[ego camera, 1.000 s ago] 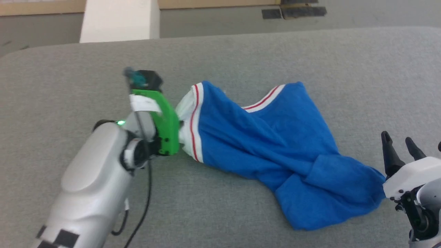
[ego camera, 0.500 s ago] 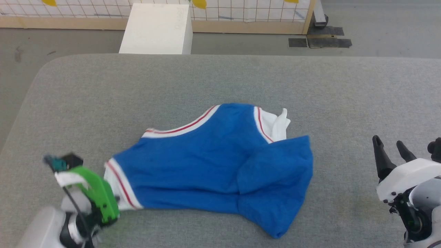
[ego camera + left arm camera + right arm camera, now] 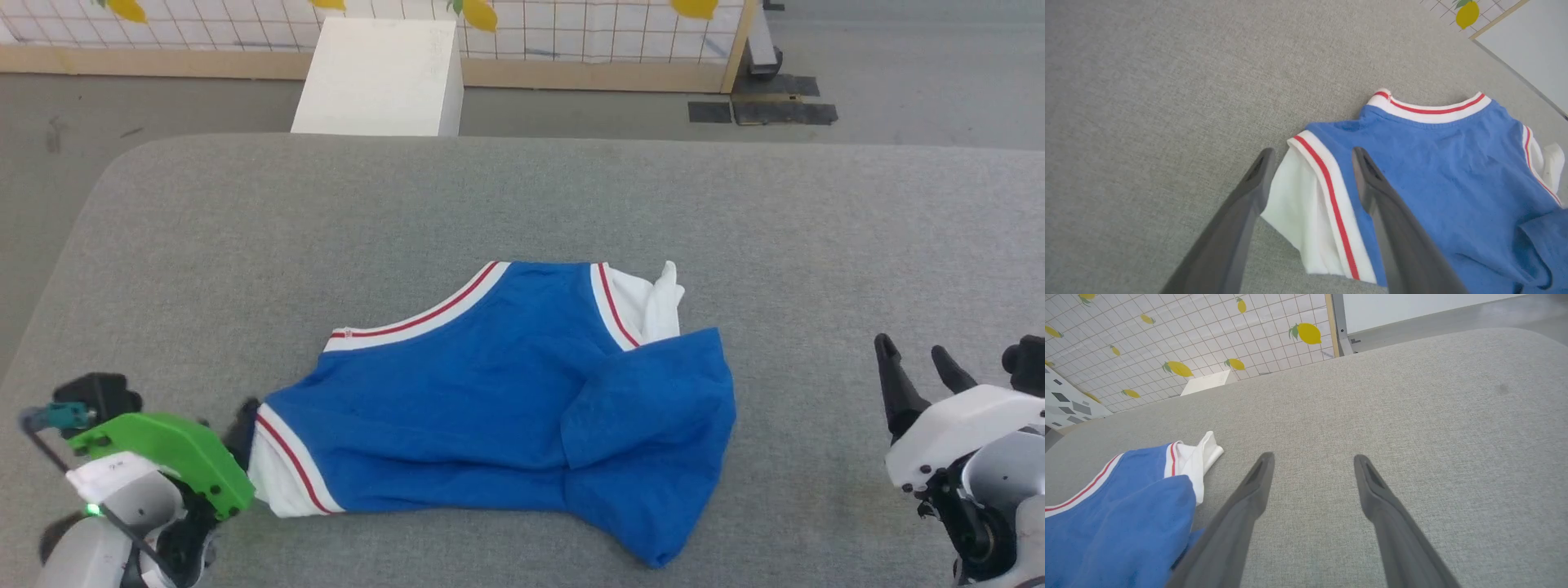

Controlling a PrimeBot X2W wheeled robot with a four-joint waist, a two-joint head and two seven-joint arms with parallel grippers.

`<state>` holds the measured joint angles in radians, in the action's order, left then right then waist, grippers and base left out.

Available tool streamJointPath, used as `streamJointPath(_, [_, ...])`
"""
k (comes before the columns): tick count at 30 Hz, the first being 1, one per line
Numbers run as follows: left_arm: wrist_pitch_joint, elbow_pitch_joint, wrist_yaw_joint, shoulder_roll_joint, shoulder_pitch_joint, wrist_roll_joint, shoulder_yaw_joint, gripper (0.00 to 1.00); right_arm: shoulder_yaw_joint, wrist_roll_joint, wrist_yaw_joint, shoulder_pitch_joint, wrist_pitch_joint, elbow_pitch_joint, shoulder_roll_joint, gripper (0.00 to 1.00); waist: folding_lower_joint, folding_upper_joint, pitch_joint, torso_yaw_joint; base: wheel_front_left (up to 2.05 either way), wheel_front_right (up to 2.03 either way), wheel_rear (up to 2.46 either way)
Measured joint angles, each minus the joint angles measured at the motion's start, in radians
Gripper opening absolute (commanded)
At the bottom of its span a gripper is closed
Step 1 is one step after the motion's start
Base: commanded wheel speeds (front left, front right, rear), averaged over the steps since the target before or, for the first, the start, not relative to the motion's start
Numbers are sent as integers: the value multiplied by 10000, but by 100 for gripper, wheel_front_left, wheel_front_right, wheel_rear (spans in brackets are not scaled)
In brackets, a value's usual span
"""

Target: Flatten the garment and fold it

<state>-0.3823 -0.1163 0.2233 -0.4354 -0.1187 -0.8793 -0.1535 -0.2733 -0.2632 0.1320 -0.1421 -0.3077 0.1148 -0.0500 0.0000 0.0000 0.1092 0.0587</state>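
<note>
While hovering with left gripper (image 3: 1313, 153) spread wide over white sleeve (image 3: 1294, 192), pinching nothing, treat garment (image 3: 457, 408) as loose: rumpled mid-table (image 3: 522, 196), hem flap (image 3: 653, 392) doubled over toward table's right side. Bring in right gripper (image 3: 910, 347), also spread and empty, from table's right side. Pinch flap's top layer only, low; drag slowly toward table's right edge. Pin sleeve end meanwhile against sliding.

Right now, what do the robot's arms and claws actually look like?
Rounded silver-grey forearms. The left gripper carries a bright green bracket, a white label and a thin black cable. The right gripper has a white housing. Both have long, tapering dark grey jaws.
</note>
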Motion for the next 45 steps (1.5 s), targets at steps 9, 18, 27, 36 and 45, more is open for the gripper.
streamJointPath(9, [4261, 617, -474, 144, 862, 1829, 257, 100, 245, -15, 0, 4, 42, 132, -4, 100, 0, 0, -61, -61, 0, 0, 0])
streamJointPath(18, [5766, 464, -585, 566, 893, 2426, 35, 100, 1014, 259, -2, -771, -840, 125, -6, 100, 0, 0, 391, 119, 0, 0, 0])
streamJointPath(27, [6009, 472, -642, 755, 188, 2734, -144, 100, 2989, 675, 0, -3529, -3561, 1058, -456, 100, 0, 0, 1236, 253, 0, 0, 0])
streamJointPath(36, [6136, 564, -715, 876, -287, 2842, -221, 100, 4671, 1131, 0, -5424, -5839, 2470, -719, 100, 1, 0, 2138, 538, 0, 0, 0])
streamJointPath(45, [6205, 602, -721, 943, -484, 2897, -274, 100, 6004, 1281, 0, -6225, -6385, 3551, -869, 100, 2, 0, 2710, 859, 0, 0, 0])
